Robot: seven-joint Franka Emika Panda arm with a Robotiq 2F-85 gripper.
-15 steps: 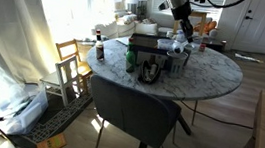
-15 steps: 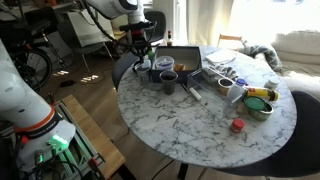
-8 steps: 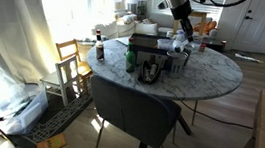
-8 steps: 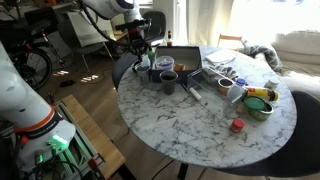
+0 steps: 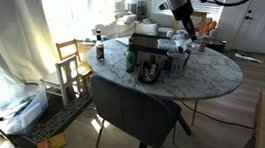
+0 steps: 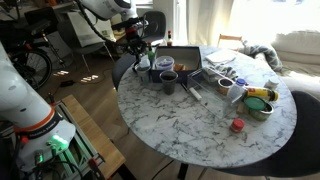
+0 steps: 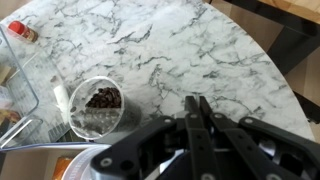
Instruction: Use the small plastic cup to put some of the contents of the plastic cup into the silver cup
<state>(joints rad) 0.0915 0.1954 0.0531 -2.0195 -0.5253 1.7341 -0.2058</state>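
My gripper [image 7: 197,104] is shut, its fingers pressed together with nothing visible between them, and it hangs above the marble table [image 7: 200,50]. A clear plastic cup [image 7: 97,108] with dark brown contents stands just left of the fingers in the wrist view. In both exterior views the gripper [image 6: 138,50] [image 5: 184,34] hovers over the table's edge beside a cluster of cups [image 6: 165,70]. The clear plastic cup stands in that cluster. I cannot make out the small plastic cup.
A dark tray [image 6: 185,58] lies behind the cups. Bowls and containers [image 6: 258,103] and a small red item [image 6: 237,125] sit at the table's other side. A chair [image 5: 133,109] is pushed against the table. A wooden rack [image 5: 71,62] stands nearby.
The gripper has shifted slightly upward and away from the cups. Nothing on the table has moved.
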